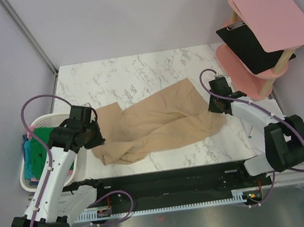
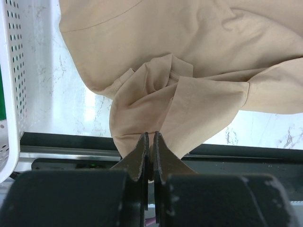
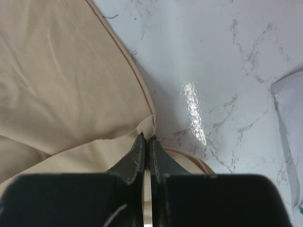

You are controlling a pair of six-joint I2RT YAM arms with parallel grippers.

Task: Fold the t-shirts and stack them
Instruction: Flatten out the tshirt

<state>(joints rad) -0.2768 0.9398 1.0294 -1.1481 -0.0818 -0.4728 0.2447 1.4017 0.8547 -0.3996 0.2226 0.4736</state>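
A large tan t-shirt (image 1: 159,122) lies crumpled across the middle of the marble table. My left gripper (image 1: 90,134) is shut on its left end; in the left wrist view the jaws (image 2: 152,136) pinch a bunched fold of tan cloth (image 2: 161,90) lifted above the table's front edge. My right gripper (image 1: 217,105) is shut on the shirt's right edge; in the right wrist view the jaws (image 3: 145,139) clamp the hem of the tan cloth (image 3: 61,80). Green and teal t-shirts (image 1: 35,144) lie in the basket at the left.
A white laundry basket (image 1: 27,180) with small round holes stands on the table's left end, close to my left arm; its wall shows in the left wrist view (image 2: 12,85). A pink stand (image 1: 250,72) with a pink clipboard (image 1: 277,18) and a black one stands at the back right.
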